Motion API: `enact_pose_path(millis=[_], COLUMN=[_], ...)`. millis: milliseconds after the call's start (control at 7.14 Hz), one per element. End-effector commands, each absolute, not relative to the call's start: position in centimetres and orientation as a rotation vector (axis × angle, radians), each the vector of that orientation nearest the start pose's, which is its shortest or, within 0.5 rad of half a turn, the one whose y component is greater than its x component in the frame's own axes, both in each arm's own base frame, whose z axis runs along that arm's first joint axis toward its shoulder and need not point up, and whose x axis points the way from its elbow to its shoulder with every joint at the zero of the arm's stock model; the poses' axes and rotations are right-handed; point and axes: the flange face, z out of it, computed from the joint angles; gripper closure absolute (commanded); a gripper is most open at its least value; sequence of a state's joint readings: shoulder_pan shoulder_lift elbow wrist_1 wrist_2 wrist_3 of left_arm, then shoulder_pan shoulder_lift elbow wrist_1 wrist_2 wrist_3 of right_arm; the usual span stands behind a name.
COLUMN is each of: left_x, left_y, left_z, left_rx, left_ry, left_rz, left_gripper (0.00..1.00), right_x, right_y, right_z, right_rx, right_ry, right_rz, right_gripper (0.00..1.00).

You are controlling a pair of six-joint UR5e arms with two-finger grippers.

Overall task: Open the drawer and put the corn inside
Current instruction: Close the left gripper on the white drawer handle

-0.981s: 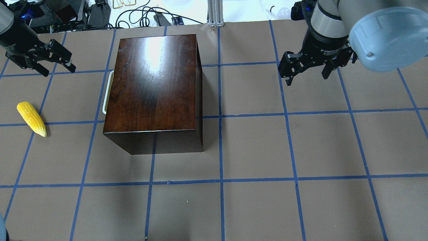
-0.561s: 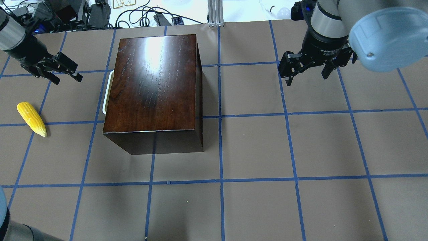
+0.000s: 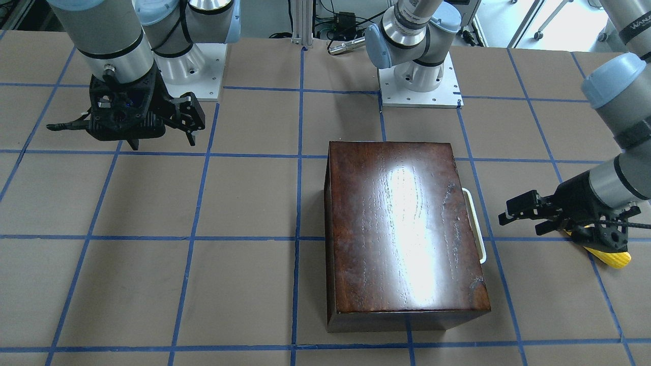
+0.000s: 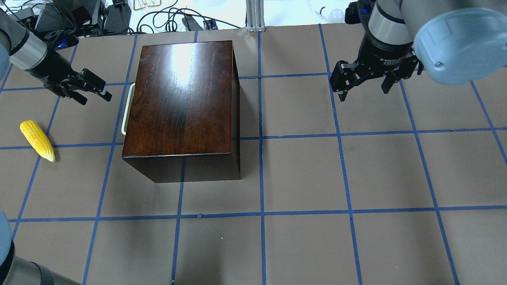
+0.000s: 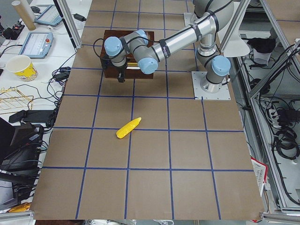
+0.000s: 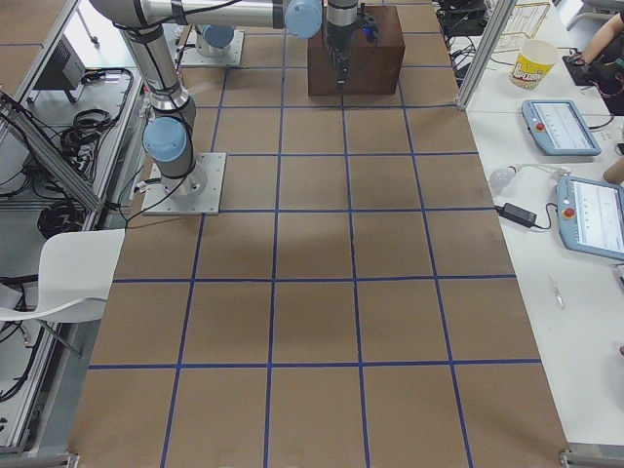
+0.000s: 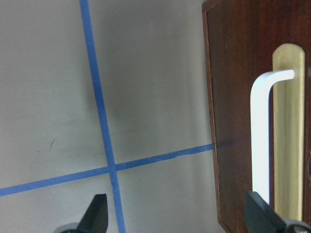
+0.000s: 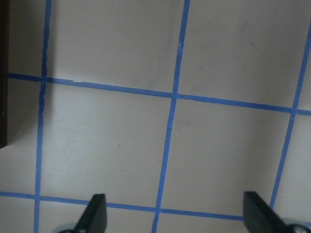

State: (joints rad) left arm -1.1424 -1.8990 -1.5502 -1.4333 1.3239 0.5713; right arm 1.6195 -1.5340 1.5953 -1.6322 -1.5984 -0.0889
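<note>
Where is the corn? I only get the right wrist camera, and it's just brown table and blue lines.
Observer: The corn lies on the table, far on the robot's left side, past the wooden box.
Child: Is the drawer open?
Observer: No, the drawer is shut; only its white handle sticks out of the box, facing the corn.
Child: Who's going to pull it?
Observer: Probably the left claw: it hangs open beside the handle, not touching it.
</note>
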Motion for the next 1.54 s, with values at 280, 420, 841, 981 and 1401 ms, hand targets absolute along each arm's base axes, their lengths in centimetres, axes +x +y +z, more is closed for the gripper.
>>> enact_pose_path(millis=[280,420,841,981,1401], left_x=[9.0,9.1,7.8,7.6,7.8], left_y=[-60.3,-60.5,-61.4,-61.4,-61.7], left_z=[31.0,30.2,29.0,28.7,27.8], left_rx=[0.229,0.221,0.239,0.243,0.241], left_ry=[3.49,3.497,3.534,3.535,3.537], left_rz=[0.049,0.067,0.047,0.055,0.065], left_gripper=[0.0,0.0,0.0,0.0,0.0], right_x=[15.5,15.6,15.6,15.6,15.5], right_y=[-50.0,-50.0,-50.0,-50.0,-50.0], right_z=[46.4,46.4,46.4,46.4,46.4], right_rx=[-0.216,-0.221,-0.221,-0.221,-0.216], right_ry=[3.162,3.161,3.161,3.161,3.162], right_rz=[0.001,0.001,0.001,0.001,0.001], right_gripper=[0.0,0.0,0.0,0.0,0.0])
